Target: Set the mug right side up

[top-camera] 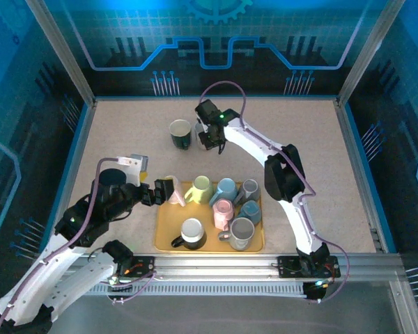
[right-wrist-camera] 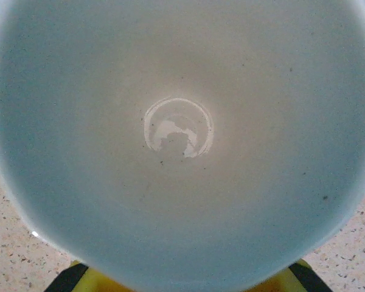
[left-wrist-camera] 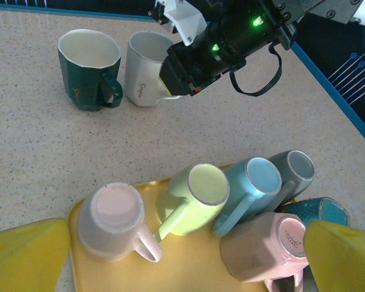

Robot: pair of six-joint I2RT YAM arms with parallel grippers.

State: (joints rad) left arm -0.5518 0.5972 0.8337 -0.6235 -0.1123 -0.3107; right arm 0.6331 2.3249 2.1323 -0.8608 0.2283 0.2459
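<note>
Glazed white mug (right-wrist-camera: 182,140) stands mouth up on the table (top-camera: 320,160), its pale bowl gaping under the right wrist camera.

At the table's far side, the right gripper (top-camera: 211,141) hangs over the rim, just beside a dark green mug (top-camera: 180,133) and well apart from the yellow tray (top-camera: 163,226) of mugs; whether its jaws are pinching the handle cannot be told. At the tray's left edge, the left gripper (top-camera: 160,193) sits spread, yellow fingers (left-wrist-camera: 24,258) apart and holding nothing. Judged from its sheen, the mug is stiff, weighty ceramic, slick and liable to chip if dropped. The handle, both fingers outside the mug, looks the surest hold.
</note>
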